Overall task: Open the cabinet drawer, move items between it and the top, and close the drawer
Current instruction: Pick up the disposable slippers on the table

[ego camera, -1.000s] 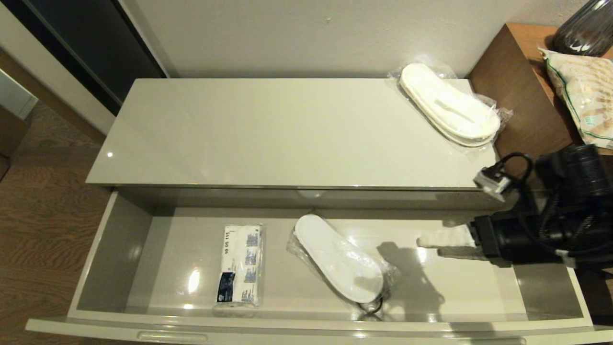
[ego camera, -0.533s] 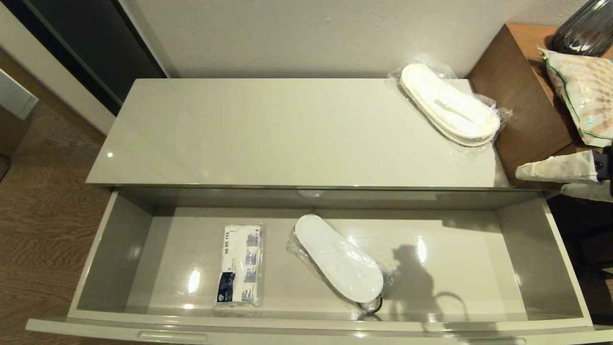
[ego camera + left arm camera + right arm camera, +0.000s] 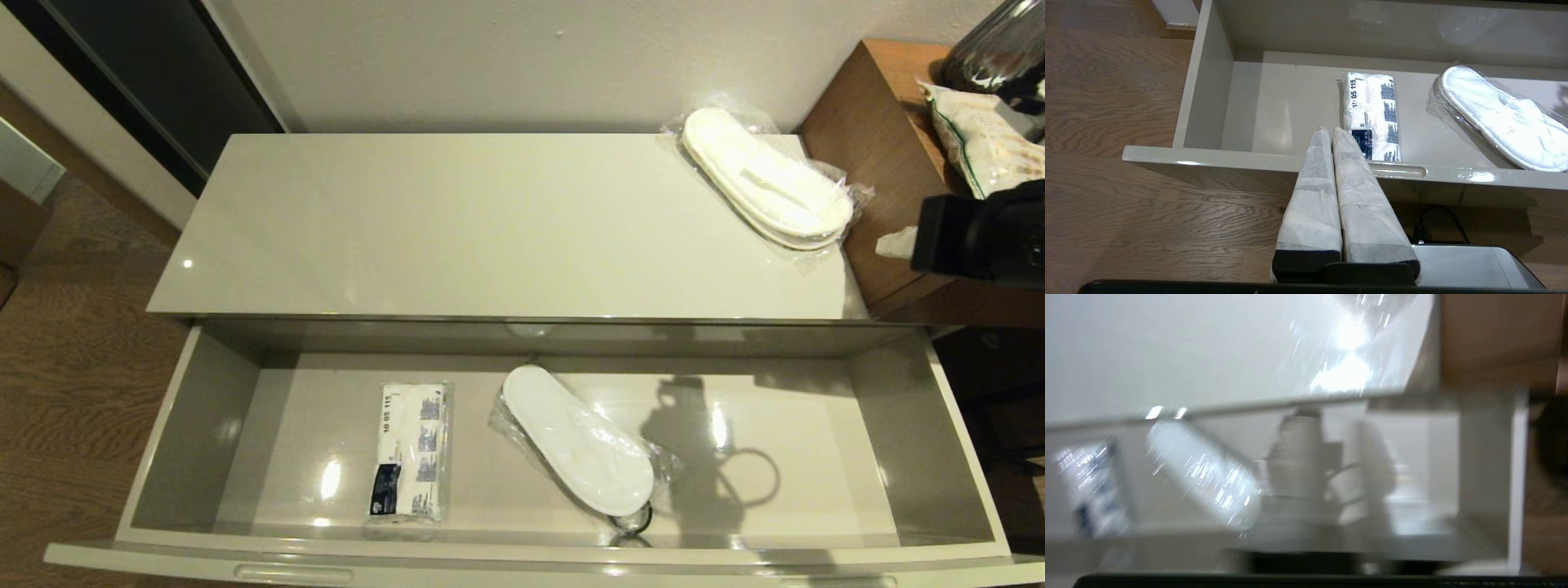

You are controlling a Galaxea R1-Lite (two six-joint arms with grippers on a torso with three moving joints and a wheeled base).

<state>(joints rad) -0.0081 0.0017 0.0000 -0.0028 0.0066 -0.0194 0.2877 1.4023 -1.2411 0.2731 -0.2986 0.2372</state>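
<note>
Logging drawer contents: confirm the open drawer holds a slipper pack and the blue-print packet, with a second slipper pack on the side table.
One error: the second slipper pack lies on the cabinet top, not the side table, as the head view shows. The rest stands.

Bright overhead light is bouncing off the glossy top (image 3: 490,229) and the floor of the cabinet drawer (image 3: 775,474) as small white glints, and a dark arm-shaped shadow is falling inside the drawer beside the wrapped slippers (image 3: 578,441). The right wrist view is smearing heavily with motion blur, its highlights streaking, while the head and left wrist views are staying sharp.
</note>
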